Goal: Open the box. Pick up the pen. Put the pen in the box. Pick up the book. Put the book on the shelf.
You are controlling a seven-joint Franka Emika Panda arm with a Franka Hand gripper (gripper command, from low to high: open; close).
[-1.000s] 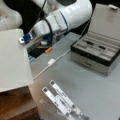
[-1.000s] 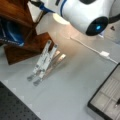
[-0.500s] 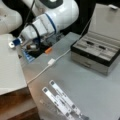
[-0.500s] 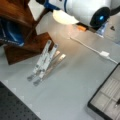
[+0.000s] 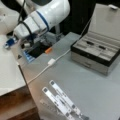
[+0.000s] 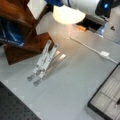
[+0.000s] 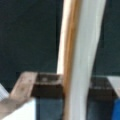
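In the wrist view the book [image 7: 85, 60] stands edge-on as a tall white slab with an orange-brown edge, and my gripper [image 7: 75, 88] is shut on it, a dark finger [image 7: 46, 87] on either side. In a front view the arm's end [image 5: 15, 41] holds the pale book over the shelf at that view's left. The shelf's dark wood [image 6: 22, 30] also shows in a front view. The box [image 5: 95, 56] stands open at a front view's right, lid up. A slim dark pen [image 5: 90, 43] lies in its tray. The tray's corner [image 6: 107, 97] shows too.
A white cable [image 5: 51, 62] crosses the grey table from the box towards the shelf. Perforated silver rails [image 5: 61, 101] lie near a front view's bottom. A grey trough with a blue edge [image 5: 31, 56] and a small orange piece [image 5: 48, 50] sit beside the shelf.
The arm has swung towards a front view's left, from over the table to over the shelf, carrying the book. The box, cable and rails have not moved.
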